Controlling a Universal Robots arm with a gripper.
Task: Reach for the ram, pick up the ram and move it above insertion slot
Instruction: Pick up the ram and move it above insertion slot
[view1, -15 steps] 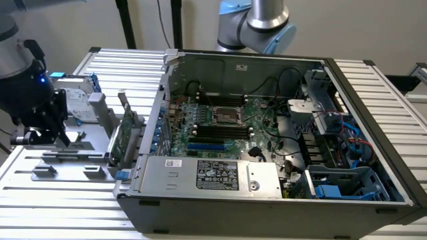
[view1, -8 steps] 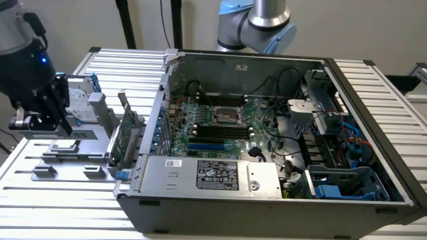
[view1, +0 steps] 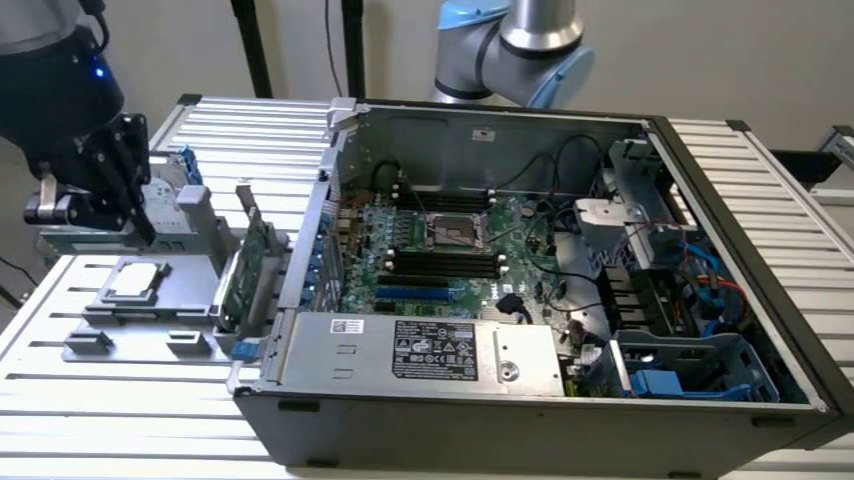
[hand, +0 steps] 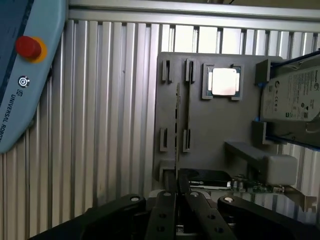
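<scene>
The ram (hand: 177, 120) is a thin stick seen edge-on. It is lifted clear of the guide posts of a grey fixture plate (hand: 210, 125), in line with my fingers and held at their tips. My black gripper (hand: 179, 196) has its jaws drawn close together, and the ram is held between them. In the exterior view the gripper (view1: 139, 236) hangs over the fixture plate (view1: 147, 310) at the left, outside the open computer case (view1: 534, 400). The motherboard's black insertion slots (view1: 441, 262) lie inside the case, well to the exterior view's right of the gripper.
On the fixture plate are a processor chip (hand: 223, 81), a hard drive (hand: 292, 97) in a blue-edged caddy and a green expansion card (view1: 248, 262) with a metal bracket. A teach pendant with a red stop button (hand: 27, 47) lies on the ribbed aluminium table (hand: 100, 125).
</scene>
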